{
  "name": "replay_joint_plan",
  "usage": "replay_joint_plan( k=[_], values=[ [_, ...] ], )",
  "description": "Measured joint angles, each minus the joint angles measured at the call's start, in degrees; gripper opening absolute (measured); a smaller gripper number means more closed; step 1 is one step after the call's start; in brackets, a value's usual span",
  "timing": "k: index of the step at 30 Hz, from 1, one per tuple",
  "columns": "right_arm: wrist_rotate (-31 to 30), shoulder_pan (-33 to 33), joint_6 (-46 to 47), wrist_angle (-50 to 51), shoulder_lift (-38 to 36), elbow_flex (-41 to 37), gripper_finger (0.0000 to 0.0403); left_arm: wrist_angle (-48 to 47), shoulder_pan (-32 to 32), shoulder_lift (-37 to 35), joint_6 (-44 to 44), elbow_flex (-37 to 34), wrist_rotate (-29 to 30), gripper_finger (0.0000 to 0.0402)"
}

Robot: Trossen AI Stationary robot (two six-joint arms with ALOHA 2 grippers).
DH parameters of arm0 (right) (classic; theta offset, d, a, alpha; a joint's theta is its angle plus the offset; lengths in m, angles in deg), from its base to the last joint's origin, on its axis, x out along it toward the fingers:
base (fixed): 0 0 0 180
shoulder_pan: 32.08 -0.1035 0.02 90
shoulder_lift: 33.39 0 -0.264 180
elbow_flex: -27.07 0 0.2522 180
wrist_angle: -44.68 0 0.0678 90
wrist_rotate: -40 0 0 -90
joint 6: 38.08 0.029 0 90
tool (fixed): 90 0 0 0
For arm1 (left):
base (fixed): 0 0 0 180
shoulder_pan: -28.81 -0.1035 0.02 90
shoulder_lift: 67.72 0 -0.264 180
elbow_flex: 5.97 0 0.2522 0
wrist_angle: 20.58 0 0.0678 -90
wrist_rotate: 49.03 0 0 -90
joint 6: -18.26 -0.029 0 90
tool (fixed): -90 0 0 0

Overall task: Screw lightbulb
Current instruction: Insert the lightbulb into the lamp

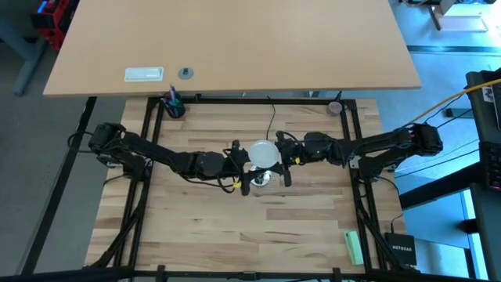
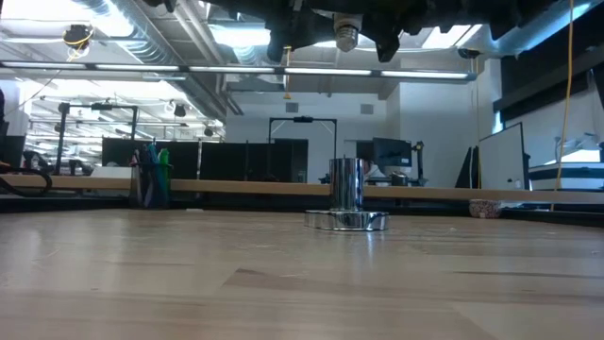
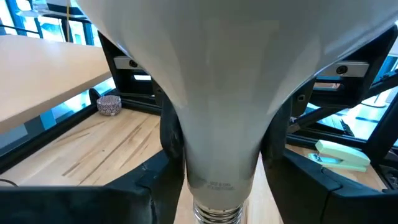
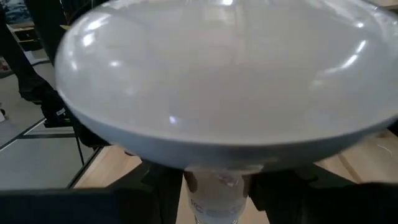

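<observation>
Two dark arms meet over the middle of a butcher-block desk (image 1: 203, 235), where the lightbulb (image 1: 264, 153) hangs base-down between them, well above the round silver socket (image 2: 347, 200) that stands upright on the wood with its thin black cord (image 1: 272, 117) trailing toward the far rail. In the low view the bulb's threaded base shows at the top edge, roughly over the socket but clear of it. The left tool (image 1: 241, 168) and the right tool (image 1: 286, 164) close in from opposite sides; both wrist views show dark fingers flanking the bulb's tapering neck, though whether either tool is truly clamped on the glass or merely bracketing it cannot be told from here. A pen cup (image 1: 173, 104) sits at the far left corner, a small bowl (image 1: 335, 107) at the far right, and a green stapler-like object (image 1: 355, 247) near the front right. The risk lies in the descent: if the base comes down tilted or off-centre, the threads may cross or the free-standing socket may be knocked over; a two-sided hold on smooth, tapering glass could also let the bulb slip or twist out of line.
</observation>
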Motion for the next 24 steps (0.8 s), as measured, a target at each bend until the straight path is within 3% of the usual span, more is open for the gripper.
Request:
replay_joint_plan(
  k=[6,13,24],
  values=[
    [0.25,0.02,0.19,0.24,0.02,0.00,0.0174,-0.71,-0.01,-0.07,0.09,0.04,0.37,0.0129],
    [0.20,0.07,0.90,2.49,-1.24,0.00,0.0189,-1.33,-0.46,-0.15,-0.78,0.11,-0.14,0.0127],
    [-0.72,0.00,0.85,32.74,-17.53,-0.13,0.0216,7.70,-1.16,0.16,0.29,-6.72,-0.90,0.0127]
  ],
)
